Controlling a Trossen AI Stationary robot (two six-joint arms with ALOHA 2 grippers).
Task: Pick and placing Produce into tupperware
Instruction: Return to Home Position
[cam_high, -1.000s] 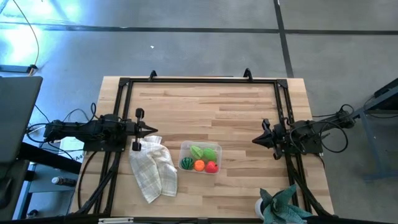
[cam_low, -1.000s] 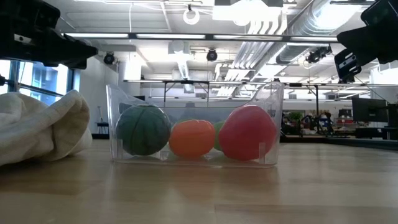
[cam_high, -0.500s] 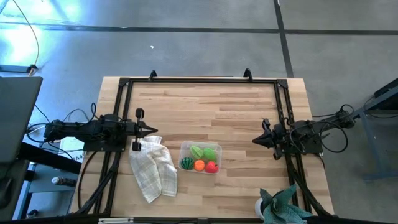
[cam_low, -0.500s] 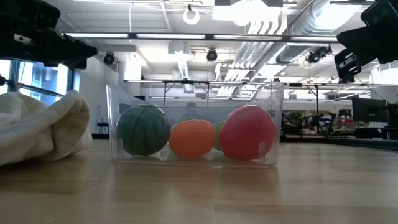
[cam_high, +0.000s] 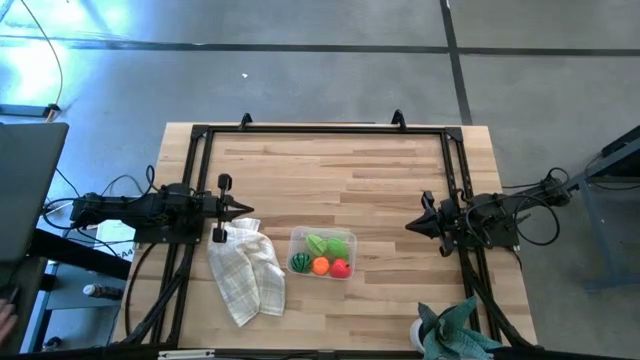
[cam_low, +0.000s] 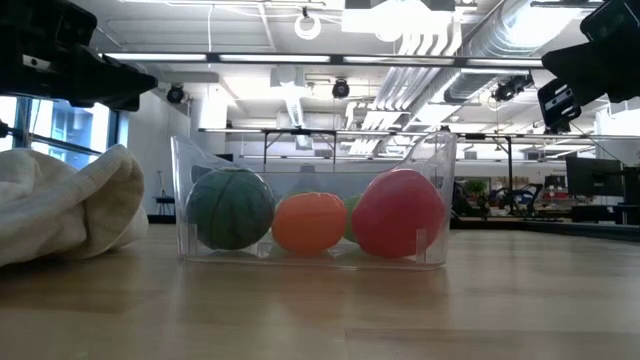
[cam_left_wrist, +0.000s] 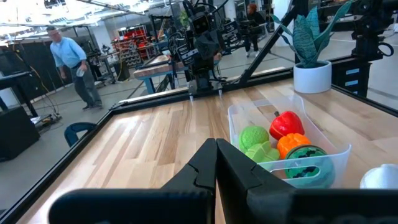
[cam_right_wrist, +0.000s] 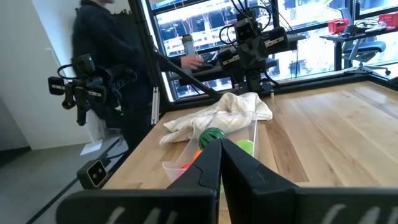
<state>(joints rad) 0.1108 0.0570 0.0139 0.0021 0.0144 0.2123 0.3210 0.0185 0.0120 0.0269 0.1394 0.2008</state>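
The clear tupperware (cam_high: 322, 253) sits on the wooden table near its front middle. Inside lie the round green piece (cam_high: 301, 263), the orange piece (cam_high: 320, 266), the red piece (cam_high: 341, 268) and the light-green leafy piece (cam_high: 325, 244). The low view shows the green ball (cam_low: 230, 208), the orange one (cam_low: 309, 222) and the red one (cam_low: 398, 213) behind the clear wall. My left gripper (cam_high: 250, 212) hovers shut at the table's left side, beside the cloth. My right gripper (cam_high: 408, 226) hovers shut at the right side. Both are well apart from the container.
A white checked cloth (cam_high: 246, 275) lies crumpled left of the container. A teal spiky plant in a white pot (cam_high: 452, 332) stands at the front right corner. A black frame (cam_high: 320, 130) runs around the table's edges. People show in the room beyond in both wrist views.
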